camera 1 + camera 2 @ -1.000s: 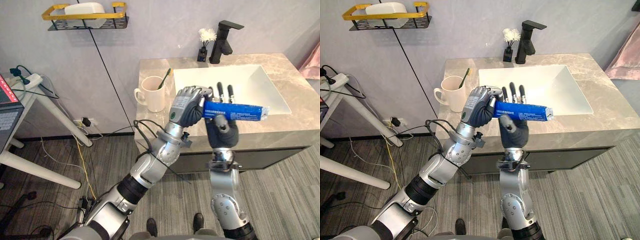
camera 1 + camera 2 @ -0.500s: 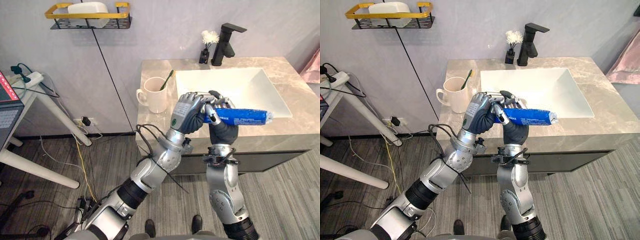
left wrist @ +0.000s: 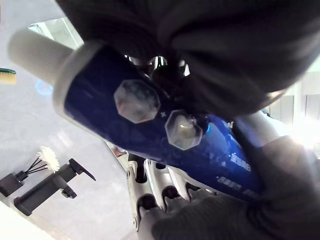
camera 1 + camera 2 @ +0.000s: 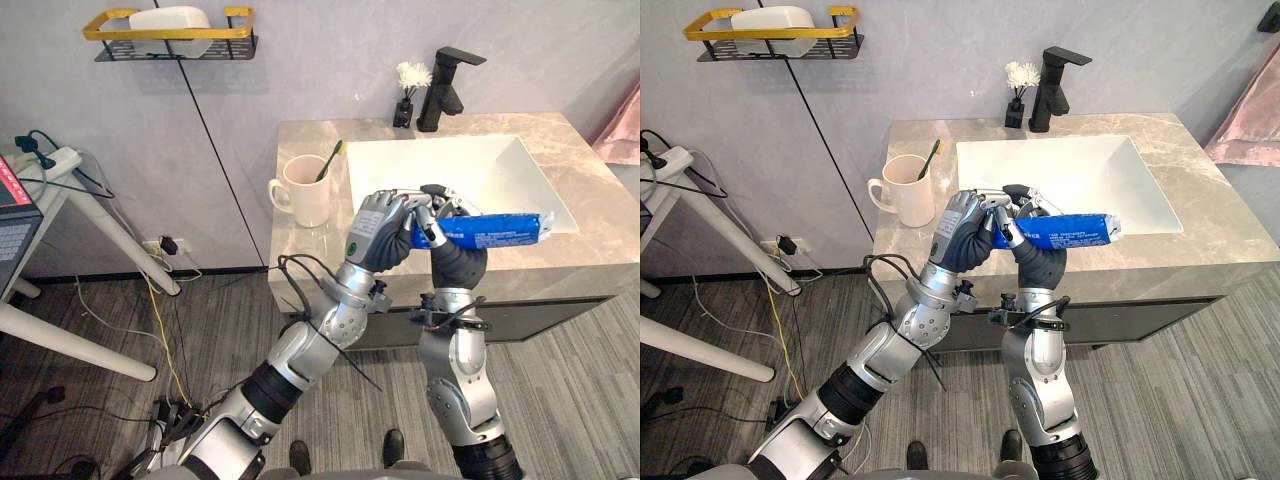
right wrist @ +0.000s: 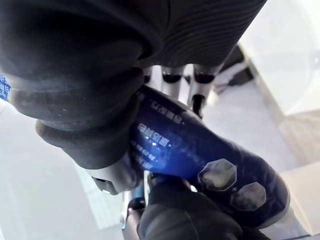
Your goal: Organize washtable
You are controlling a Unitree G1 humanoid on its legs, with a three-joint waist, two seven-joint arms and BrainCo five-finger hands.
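A blue toothpaste tube (image 4: 495,230) hangs level in the air over the front edge of the marble countertop (image 4: 600,250), its flat end pointing right. My left hand (image 4: 372,232) is shut on its cap end. From below, my right hand (image 4: 455,262) has its fingers and thumb curled round the tube right beside the left hand. In the left wrist view the tube (image 3: 150,135) runs across with its white cap free, and in the right wrist view the tube (image 5: 190,145) lies in the right hand's grip.
A cream cup (image 4: 310,188) with a green toothbrush (image 4: 330,160) stands on the counter's left part. The white sink basin (image 4: 450,165) lies behind the hands, with a black faucet (image 4: 445,80) and a small flower vase (image 4: 407,85) at the back. A yellow-railed shelf (image 4: 165,35) hangs on the wall.
My right hand's fingers, straight behind the tube a second ago, have curled over it. Both hands and the tube have shifted slightly right.
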